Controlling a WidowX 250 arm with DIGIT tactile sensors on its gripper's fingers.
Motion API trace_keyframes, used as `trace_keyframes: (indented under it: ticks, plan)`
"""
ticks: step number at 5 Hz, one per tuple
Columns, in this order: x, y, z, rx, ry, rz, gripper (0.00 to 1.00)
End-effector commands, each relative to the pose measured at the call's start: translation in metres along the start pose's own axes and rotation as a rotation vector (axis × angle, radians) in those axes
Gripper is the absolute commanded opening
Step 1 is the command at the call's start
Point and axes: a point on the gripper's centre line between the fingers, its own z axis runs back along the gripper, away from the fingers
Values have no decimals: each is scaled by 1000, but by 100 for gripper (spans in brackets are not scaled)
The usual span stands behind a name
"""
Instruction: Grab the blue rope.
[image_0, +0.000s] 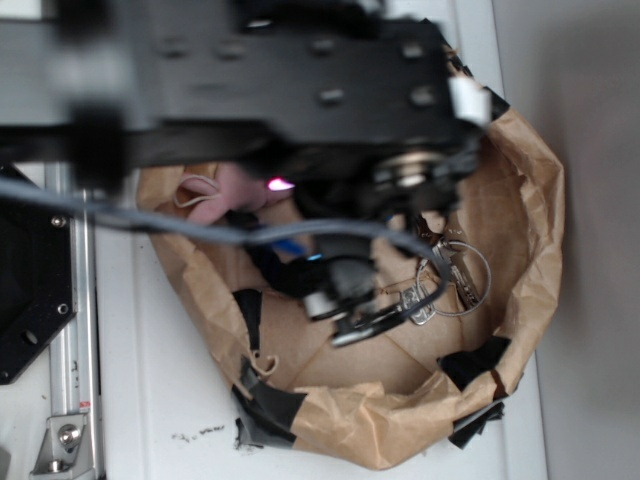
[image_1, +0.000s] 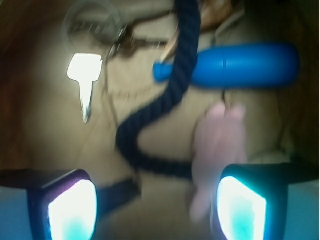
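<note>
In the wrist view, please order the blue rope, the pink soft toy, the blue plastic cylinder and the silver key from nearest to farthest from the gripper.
From the gripper:
1. blue rope, centre; pink soft toy, right. Too close to call.
2. silver key, upper left; blue plastic cylinder, upper right. Also too close to call.

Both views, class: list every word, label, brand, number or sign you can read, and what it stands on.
None can be read. The key, blue cylinder, blue rope and paper bag show no legible marks; both views are blurred.
</note>
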Motion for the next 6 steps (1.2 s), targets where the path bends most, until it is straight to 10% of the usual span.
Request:
trace_keyframes:
  ticks: [1, 2, 3, 6]
  plan:
    - [24, 2, -69, 18, 155, 124, 100]
    - [13, -9, -97, 52, 224, 164, 100]
    - [1, -23, -101, 1, 294, 213, 0]
    - [-21, -17, -33, -47, 139, -20, 0]
